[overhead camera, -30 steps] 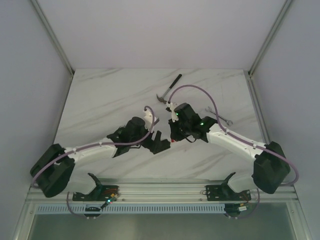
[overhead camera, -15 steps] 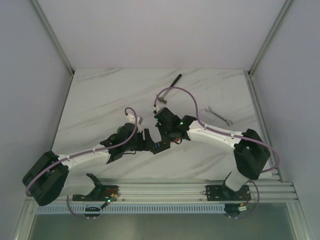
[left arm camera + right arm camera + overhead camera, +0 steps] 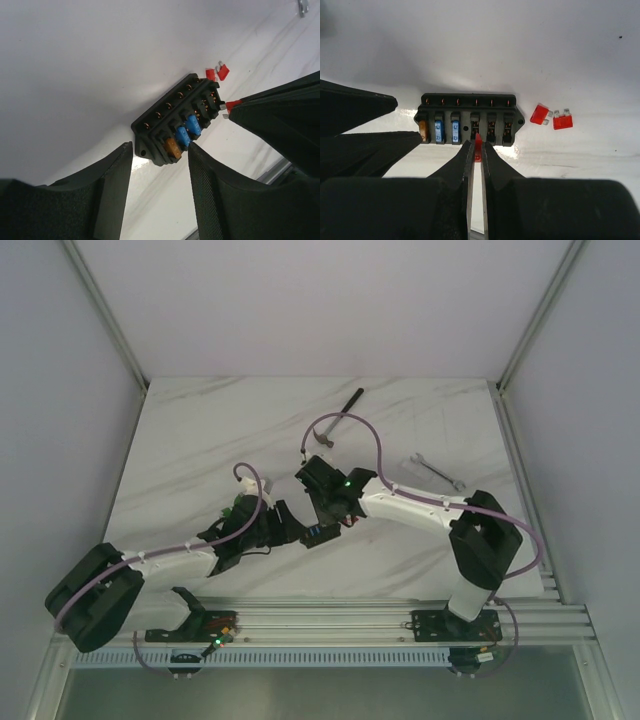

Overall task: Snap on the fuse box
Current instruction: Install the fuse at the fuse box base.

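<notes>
The fuse box [image 3: 469, 117] is a black block lying flat on the marble, with one orange and two blue fuses in its left slots; it also shows in the left wrist view [image 3: 175, 120] and the top view [image 3: 318, 533]. My right gripper [image 3: 478, 151] is shut on a small red fuse [image 3: 478, 145], whose tip is at the box's fourth slot. My left gripper [image 3: 160, 167] is open, its fingers [image 3: 112, 180] on either side of the box's orange-fuse end, not touching it. In the top view the left gripper [image 3: 292, 524] and right gripper [image 3: 326, 516] meet over the box.
Two loose red fuses [image 3: 551, 117] lie just right of the box, also seen in the left wrist view [image 3: 218, 73]. A hammer [image 3: 340, 415] lies at the back centre. A wrench [image 3: 438, 471] lies to the right. The rail [image 3: 330, 620] runs along the near edge.
Both wrists have shifted left and lower over the box. The right arm has stretched out further left with the red fuse. The fuse box has not moved.
</notes>
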`<action>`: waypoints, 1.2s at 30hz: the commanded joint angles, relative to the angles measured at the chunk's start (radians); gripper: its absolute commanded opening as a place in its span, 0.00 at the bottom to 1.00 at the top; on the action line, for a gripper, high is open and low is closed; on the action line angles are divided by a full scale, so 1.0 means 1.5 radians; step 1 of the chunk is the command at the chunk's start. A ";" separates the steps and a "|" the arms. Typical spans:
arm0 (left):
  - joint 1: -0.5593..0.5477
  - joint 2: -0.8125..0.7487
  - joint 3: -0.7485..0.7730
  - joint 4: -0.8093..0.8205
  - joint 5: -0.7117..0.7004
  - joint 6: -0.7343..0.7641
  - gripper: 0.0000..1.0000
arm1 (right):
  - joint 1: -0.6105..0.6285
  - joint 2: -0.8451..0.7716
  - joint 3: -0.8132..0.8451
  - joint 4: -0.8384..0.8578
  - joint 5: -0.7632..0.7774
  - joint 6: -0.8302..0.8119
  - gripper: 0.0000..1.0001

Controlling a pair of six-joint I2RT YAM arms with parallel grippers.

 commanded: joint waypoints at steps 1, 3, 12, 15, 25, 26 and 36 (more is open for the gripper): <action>0.005 0.020 -0.012 0.074 0.025 -0.033 0.56 | 0.007 0.020 0.029 -0.017 0.029 0.012 0.00; 0.005 0.029 -0.011 0.079 0.030 -0.037 0.55 | 0.008 0.023 0.031 -0.017 0.028 0.013 0.00; 0.009 0.044 -0.007 0.056 0.022 -0.053 0.50 | 0.017 0.047 0.038 -0.020 0.030 0.011 0.00; 0.010 0.048 -0.007 0.055 0.022 -0.056 0.49 | 0.020 0.054 0.041 -0.020 0.034 0.010 0.00; 0.012 0.055 -0.003 0.047 0.026 -0.055 0.48 | 0.022 0.069 0.054 -0.020 0.038 0.004 0.00; 0.012 0.055 -0.003 0.046 0.025 -0.055 0.48 | 0.023 0.070 0.055 -0.021 0.039 0.003 0.00; 0.013 0.062 0.003 0.041 0.027 -0.054 0.47 | 0.029 0.075 0.052 -0.033 0.063 0.003 0.00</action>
